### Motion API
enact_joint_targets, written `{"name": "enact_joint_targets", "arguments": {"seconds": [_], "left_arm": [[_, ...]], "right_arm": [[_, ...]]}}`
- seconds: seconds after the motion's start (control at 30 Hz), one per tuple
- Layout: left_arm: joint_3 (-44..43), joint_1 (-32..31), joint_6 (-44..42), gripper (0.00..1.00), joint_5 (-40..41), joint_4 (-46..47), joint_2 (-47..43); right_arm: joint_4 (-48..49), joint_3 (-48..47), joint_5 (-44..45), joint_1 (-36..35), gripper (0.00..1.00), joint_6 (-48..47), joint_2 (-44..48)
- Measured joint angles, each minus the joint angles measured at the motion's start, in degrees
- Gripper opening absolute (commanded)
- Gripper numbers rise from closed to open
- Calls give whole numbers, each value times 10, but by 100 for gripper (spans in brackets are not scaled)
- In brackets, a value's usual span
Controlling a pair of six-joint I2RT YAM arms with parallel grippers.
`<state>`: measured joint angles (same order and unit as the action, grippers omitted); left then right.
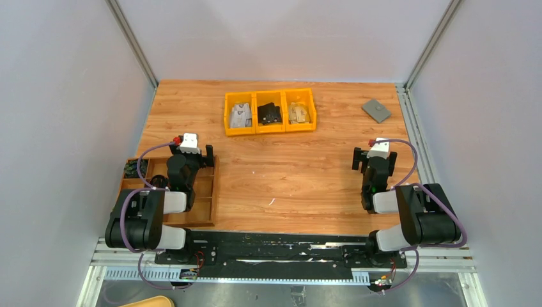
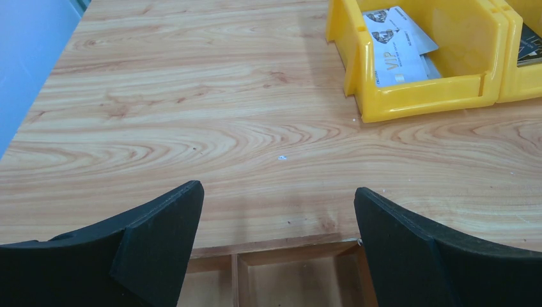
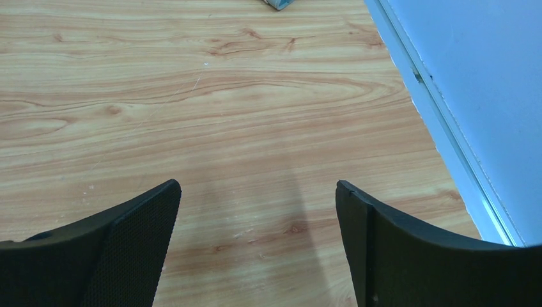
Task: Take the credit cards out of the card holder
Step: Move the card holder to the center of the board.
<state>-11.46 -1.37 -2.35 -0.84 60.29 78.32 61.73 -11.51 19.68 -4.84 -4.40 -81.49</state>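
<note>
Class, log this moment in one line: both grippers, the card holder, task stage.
left gripper: open, empty, above wooden tray edge | right gripper: open, empty | card holder: far right, untouched | stage: not started

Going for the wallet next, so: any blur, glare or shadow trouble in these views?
Top view: evenly lit, sharp, wallet small but clear. Left wrist view: crisp, print on cards in yellow bin readable. Right wrist view: soft shadow on table, wallet cropped at top.

**Setting: robot lab test cell**

Wood-grain table (image 1: pixel 287 173) enclosed by plain grey panels (image 1: pixel 64 115) on aluminium frame posts (image 1: pixel 131 41). Two arms (image 1: pixel 144 217) bolted to a black base rail (image 1: pixel 275 243) at the near edge. Yellow parts bins (image 1: pixel 270 130) in a row.
</note>
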Motion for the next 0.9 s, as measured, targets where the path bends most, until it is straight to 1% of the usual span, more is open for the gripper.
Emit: {"name": "enact_joint_targets", "arguments": {"seconds": [0.23,0.33,0.37,0.47,0.5,0.53,0.57,0.67,0.77,0.9], "left_arm": [[0,0,0,100,0,0,0],[-2,0,1,100,5,-11,-4],[-6,0,2,100,9,-27,-9],[-62,1,4,100,20,-145,-46],[-97,2,2,100,22,-194,-61],[-113,2,0,100,22,-213,-67],[-139,3,-3,100,21,-246,-78],[-195,8,-9,100,10,-329,-103],[-250,9,-10,100,-4,-426,-106],[-325,9,-9,100,-30,-543,-82]], "right_arm": [[0,0,-1,0,94,0,0],[-6,0,11,-8,94,-5,12],[-14,0,21,-14,94,-7,21],[-107,-32,64,-38,95,-7,94],[-161,-67,76,-39,94,11,125],[-174,-82,78,-38,94,19,134],[-213,-118,76,-29,95,49,151],[-289,-214,75,-3,95,142,155],[-379,-323,79,16,95,220,111],[-485,-477,61,29,95,241,-7]]}}
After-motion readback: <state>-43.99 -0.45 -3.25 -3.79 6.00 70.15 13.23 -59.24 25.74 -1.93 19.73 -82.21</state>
